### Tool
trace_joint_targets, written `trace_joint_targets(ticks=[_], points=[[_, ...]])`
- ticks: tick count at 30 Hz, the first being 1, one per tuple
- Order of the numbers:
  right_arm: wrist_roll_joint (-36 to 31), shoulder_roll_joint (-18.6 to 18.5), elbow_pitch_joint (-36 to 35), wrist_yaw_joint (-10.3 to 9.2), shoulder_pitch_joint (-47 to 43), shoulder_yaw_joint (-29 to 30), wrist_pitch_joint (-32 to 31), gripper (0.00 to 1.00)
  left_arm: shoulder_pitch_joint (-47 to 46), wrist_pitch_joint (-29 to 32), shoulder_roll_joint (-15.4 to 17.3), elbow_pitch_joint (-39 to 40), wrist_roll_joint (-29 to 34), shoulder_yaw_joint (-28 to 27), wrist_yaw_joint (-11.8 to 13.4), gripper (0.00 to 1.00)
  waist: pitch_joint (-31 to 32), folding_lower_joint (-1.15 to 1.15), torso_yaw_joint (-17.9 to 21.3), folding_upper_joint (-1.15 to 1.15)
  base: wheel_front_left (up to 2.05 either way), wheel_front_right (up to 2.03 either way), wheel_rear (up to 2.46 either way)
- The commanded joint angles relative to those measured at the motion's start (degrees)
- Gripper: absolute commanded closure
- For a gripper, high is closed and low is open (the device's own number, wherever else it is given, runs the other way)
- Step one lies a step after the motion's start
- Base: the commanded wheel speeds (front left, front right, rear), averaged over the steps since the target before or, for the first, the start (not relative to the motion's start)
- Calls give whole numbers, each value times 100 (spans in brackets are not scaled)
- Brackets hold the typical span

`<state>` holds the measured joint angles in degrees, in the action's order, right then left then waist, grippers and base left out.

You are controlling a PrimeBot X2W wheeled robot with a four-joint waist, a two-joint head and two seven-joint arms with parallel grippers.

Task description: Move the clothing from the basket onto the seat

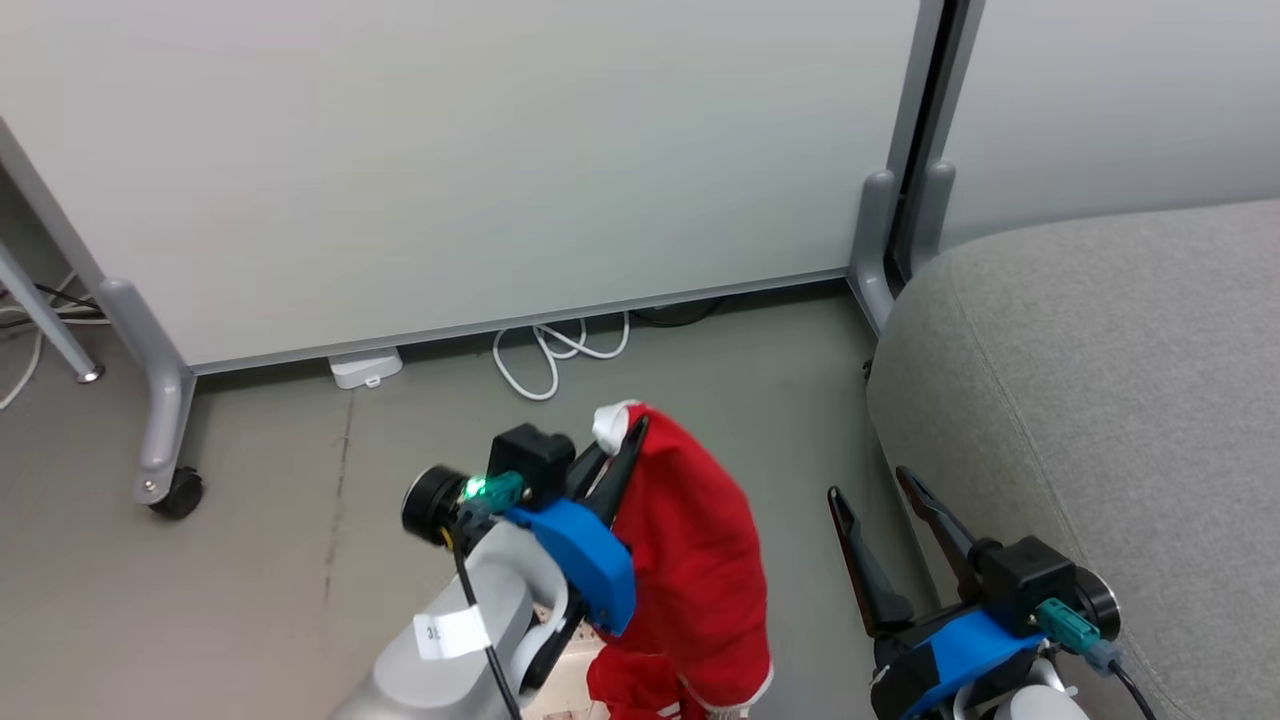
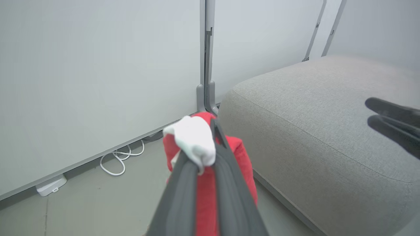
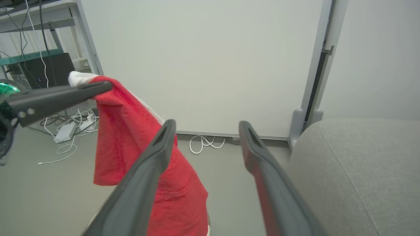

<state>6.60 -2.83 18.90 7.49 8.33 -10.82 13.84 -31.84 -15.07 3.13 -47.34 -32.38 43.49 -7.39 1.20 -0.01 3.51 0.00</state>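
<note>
From the head view we look down on the left gripper (image 1: 622,440), its fingers pressed together on the white-trimmed top edge of a red garment (image 1: 690,560). The garment hangs in the air above the grey floor (image 1: 280,480), near the seat (image 1: 1100,400) and apart from it. Its lower end runs off the bottom edge beside more red cloth, and we cannot tell whether that is a second piece.

The left wrist view adds what the head view hides. A bunched white hem is squeezed between the two dark fingers (image 2: 229,183), and red shows in the slim gap below it. The right wrist view gives the drape from the side, a soft, nappy cloth falling in one long fold. It also takes in a metal shelf (image 3: 36,24) with cables and a dark box at the upper left.

The seat is coarse-woven grey upholstery with a rounded corner and a stitched seam. Behind it stands a smooth, pale partition panel (image 1: 450,150) on grey legs with a black caster (image 1: 180,492). A white cable (image 1: 555,350) coils at its foot.

The right gripper (image 1: 870,485) hovers low by the seat's flank, its fingers spread wide and holding nothing.
</note>
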Motion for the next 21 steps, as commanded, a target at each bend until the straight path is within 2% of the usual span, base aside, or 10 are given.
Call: trace_joint_targets(ticks=[1, 11, 21], points=[[4, -11, -29, 1, -95, -19, -22, 0, -201, -15, 9, 82, -80, 99, -14, 100, 60, 1, -64, 0, 0, 0, 0], [78, -11, -46, 1, -106, -151, -61, 0, -948, 68, 1, 374, -462, 527, -13, 100, 134, 1, -140, 0, 0, 0, 0], [115, -11, -51, 1, -97, -252, -98, 0, -1068, 36, 11, 289, -657, 677, -13, 100, 129, 1, -80, 0, 0, 0, 0]])
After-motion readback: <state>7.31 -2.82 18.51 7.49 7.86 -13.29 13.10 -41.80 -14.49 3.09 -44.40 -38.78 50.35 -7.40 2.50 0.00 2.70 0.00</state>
